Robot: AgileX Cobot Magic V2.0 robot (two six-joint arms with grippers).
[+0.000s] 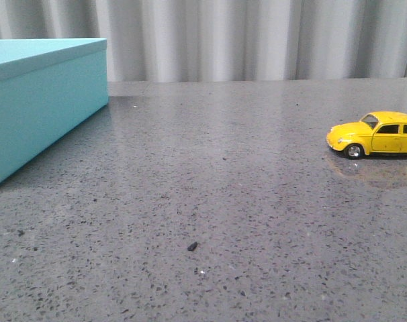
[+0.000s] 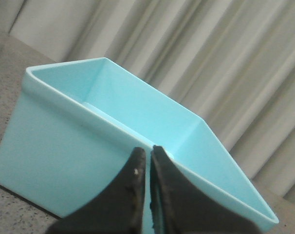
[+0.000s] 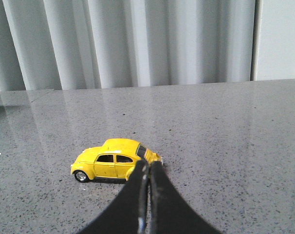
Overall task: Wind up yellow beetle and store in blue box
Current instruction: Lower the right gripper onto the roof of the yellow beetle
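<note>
The small glossy yellow toy beetle car [image 1: 377,134] sits on its wheels on the speckled grey stone tabletop [image 1: 210,201], well apart from the large matte turquoise-blue box [image 1: 39,100] — the open box stands at the table's far left. The right gripper [image 3: 148,168], fingers pressed together, points at the car's rear end, its long axis lying crosswise to them. The left gripper [image 2: 148,158], likewise closed, faces the box, so the right arm is nearer.
</note>
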